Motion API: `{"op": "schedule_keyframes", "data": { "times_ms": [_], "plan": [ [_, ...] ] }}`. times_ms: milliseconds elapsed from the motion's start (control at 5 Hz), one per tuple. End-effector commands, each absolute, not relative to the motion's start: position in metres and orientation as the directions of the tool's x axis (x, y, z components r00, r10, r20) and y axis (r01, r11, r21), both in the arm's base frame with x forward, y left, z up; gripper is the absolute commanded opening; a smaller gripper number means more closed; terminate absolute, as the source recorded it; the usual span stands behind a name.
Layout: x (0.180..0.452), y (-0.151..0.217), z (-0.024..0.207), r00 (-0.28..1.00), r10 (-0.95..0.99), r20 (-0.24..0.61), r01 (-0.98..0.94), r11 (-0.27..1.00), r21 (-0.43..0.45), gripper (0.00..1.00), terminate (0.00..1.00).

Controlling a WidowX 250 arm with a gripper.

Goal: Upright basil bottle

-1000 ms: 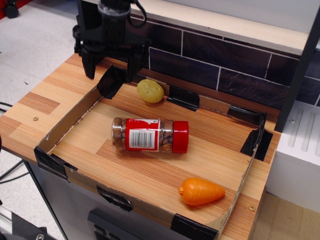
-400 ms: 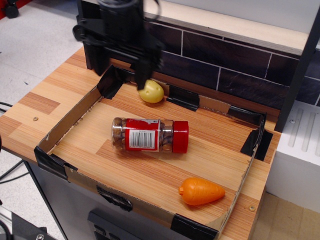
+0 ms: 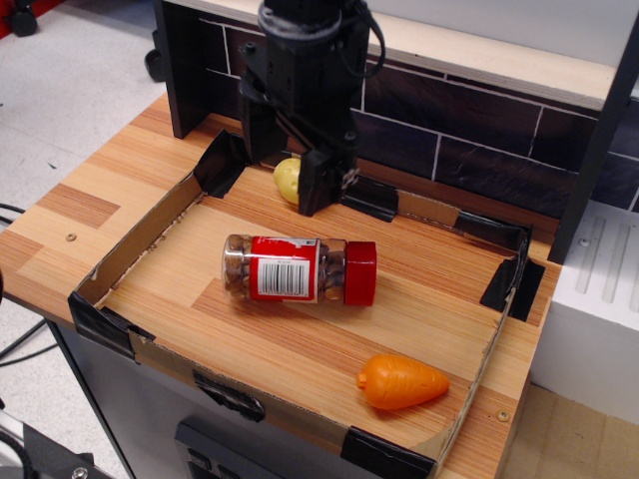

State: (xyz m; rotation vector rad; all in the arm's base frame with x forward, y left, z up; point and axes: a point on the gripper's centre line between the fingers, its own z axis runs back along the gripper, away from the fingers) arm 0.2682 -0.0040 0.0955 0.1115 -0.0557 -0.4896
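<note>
Basil bottle (image 3: 300, 269) lies on its side mid-frame, red cap toward the right. Gripper (image 3: 300, 180) hangs at upper centre, jaws parted, holding nothing. I'd descend squarely over the label, close across the body, then pivot cap-up. Cardboard tray (image 3: 140, 254) also holds carrot toy (image 3: 401, 382) and a yellow ball (image 3: 287, 178).

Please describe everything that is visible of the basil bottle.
The basil bottle is a clear cylindrical jar, apparently plastic, with a red screw cap at its right end, a red-and-white barcode label and brownish contents. It lies on its side on the wooden floor of the tray, near the middle. Nothing else touches it.
</note>
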Motion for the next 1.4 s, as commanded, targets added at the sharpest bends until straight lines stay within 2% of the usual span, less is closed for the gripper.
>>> {"op": "schedule_keyframes", "data": {
  "times_ms": [0, 200, 400, 1200],
  "plan": [
    [0.273, -0.008, 0.100, 0.719, -0.693, 0.054, 0.687, 0.721, 0.090, 1.00, 0.00],
    [0.276, -0.018, 0.092, 0.676, -0.731, 0.089, 0.726, 0.682, 0.092, 1.00, 0.00],
    [0.280, -0.026, 0.078, 0.694, -0.706, 0.139, 0.699, 0.708, 0.102, 1.00, 0.00],
    [0.286, -0.033, 0.023, 0.693, -0.720, 0.042, 0.707, 0.689, 0.157, 1.00, 0.00]
  ]
}}
